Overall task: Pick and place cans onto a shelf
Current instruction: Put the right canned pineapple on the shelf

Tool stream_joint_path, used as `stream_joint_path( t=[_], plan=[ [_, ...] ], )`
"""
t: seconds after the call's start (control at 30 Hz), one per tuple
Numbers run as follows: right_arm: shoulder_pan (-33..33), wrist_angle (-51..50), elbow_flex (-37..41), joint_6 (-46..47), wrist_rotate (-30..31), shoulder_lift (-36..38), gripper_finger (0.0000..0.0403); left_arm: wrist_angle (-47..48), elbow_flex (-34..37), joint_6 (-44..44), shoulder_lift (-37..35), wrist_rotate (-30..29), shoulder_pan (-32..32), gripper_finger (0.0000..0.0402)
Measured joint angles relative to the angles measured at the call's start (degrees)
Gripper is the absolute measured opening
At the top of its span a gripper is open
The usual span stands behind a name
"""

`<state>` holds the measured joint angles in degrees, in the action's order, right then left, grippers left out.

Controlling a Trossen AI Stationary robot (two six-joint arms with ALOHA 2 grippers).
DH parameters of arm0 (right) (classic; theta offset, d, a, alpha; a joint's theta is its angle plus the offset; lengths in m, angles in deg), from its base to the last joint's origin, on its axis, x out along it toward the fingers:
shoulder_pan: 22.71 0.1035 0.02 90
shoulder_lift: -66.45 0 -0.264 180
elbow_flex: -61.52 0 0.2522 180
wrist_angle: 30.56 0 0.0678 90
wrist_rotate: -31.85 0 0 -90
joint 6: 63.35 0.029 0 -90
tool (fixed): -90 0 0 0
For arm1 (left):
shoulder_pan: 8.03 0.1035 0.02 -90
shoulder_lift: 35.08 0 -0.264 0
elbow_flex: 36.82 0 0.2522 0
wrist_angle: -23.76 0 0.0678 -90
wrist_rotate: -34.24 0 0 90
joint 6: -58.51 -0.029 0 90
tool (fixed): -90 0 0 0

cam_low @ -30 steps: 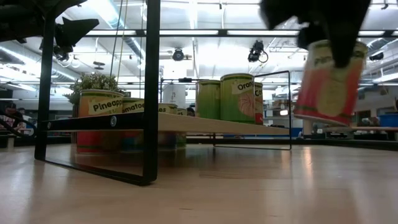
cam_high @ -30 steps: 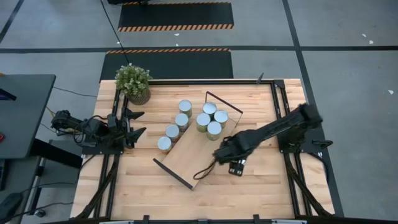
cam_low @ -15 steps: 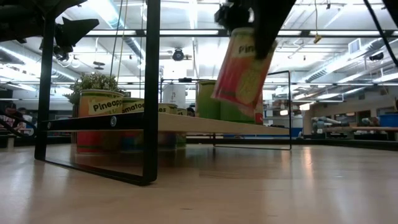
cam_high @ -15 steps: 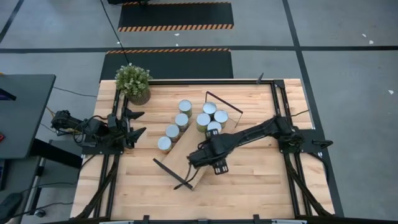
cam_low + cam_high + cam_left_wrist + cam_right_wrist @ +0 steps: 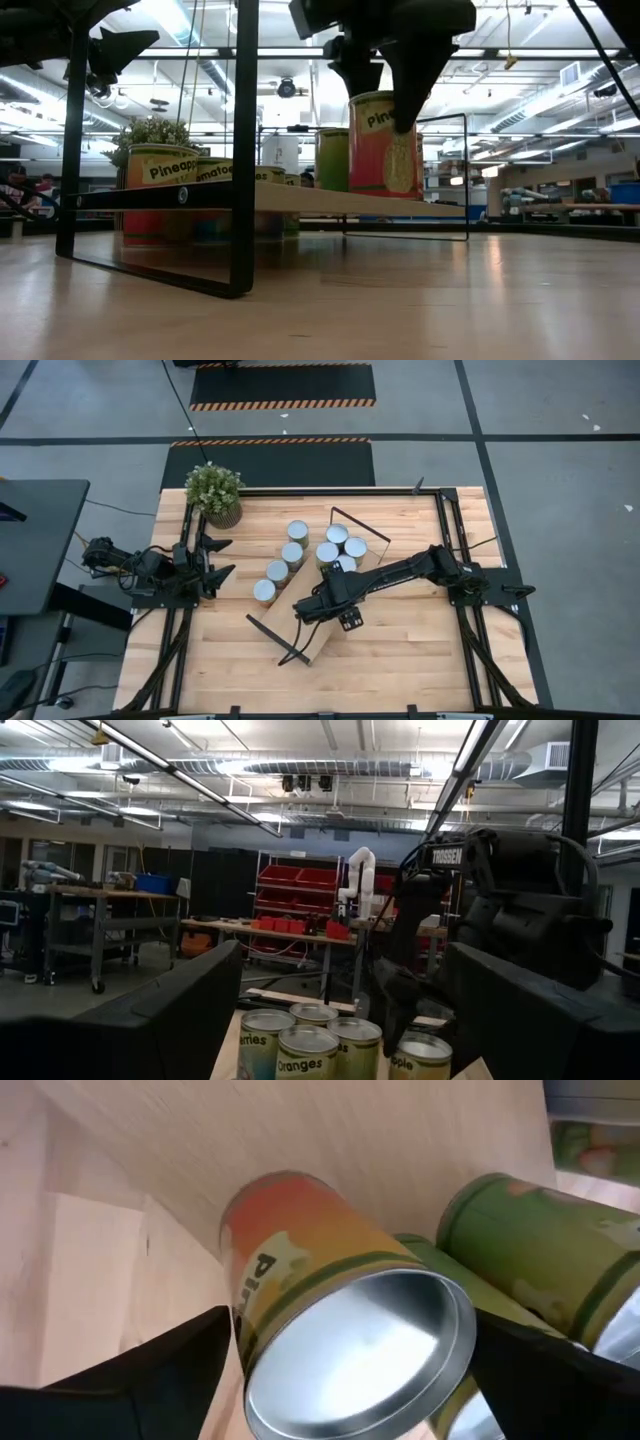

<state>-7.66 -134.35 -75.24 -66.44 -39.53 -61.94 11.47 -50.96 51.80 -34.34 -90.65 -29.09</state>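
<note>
The shelf (image 5: 300, 622) is a light-wood board lying slantwise at the table's middle, with black wire frames at both short ends. Several cans (image 5: 345, 548) stand on its far end. Several more (image 5: 280, 568) stand in a row on the table along its left side. My right gripper (image 5: 314, 605) is over the board's middle, open around a red-orange can (image 5: 385, 145), which my arm hides in the high view. My left gripper (image 5: 218, 558) waits open at the table's left edge. My right gripper is open around the can's side wall just below its silver top rim (image 5: 245, 1342), one finger (image 5: 404, 95) on each side. The fingers come from above, pointing down. The can stands upright with its base at the board's top (image 5: 385, 196); whether it rests there I cannot tell.
A potted green plant (image 5: 215, 492) stands at the table's far left corner. The shelf's near wire frame (image 5: 240, 150) rises tall at the board's near end. Bare tabletop (image 5: 420, 650) lies near and right of the shelf.
My right gripper has gone toward the table's left with the can, from beside the shelf's right side to over the board. The can was tilted half a second ago. It now stands upright and lower, at the board's top.
</note>
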Motion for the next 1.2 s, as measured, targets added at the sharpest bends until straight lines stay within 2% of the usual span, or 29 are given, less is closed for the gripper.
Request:
stream_joint_path(
  t=[0.23, 0.47, 0.77, 1.0, 1.2],
  plan=[
    [1.7, 0.0, 0.0, -1.6, 4.0, 0.0, 0.0391, 0.0, 0.0, 0.0, 0.0, 0.0, 0.0, 0.0355],
    [3.9, 0.0, 0.0, -5.3, 10.6, 0.1, 0.0389, 0.0, 0.0, 0.0, 0.0, 0.0, 0.0, 0.0355],
    [4.0, 0.1, 0.1, -13.5, 12.2, 0.1, 0.0389, 0.0, 0.0, 0.0, 0.0, 0.0, 0.0, 0.0355],
    [4.7, 0.0, 0.1, -18.1, 20.6, 0.1, 0.0389, 0.0, 0.0, 0.0, 0.0, 0.0, 0.0, 0.0355],
    [5.2, 0.0, 0.1, -17.2, 20.9, 0.1, 0.0389, 0.0, 0.0, 0.0, 0.0, 0.0, 0.0, 0.0355]
  ],
)
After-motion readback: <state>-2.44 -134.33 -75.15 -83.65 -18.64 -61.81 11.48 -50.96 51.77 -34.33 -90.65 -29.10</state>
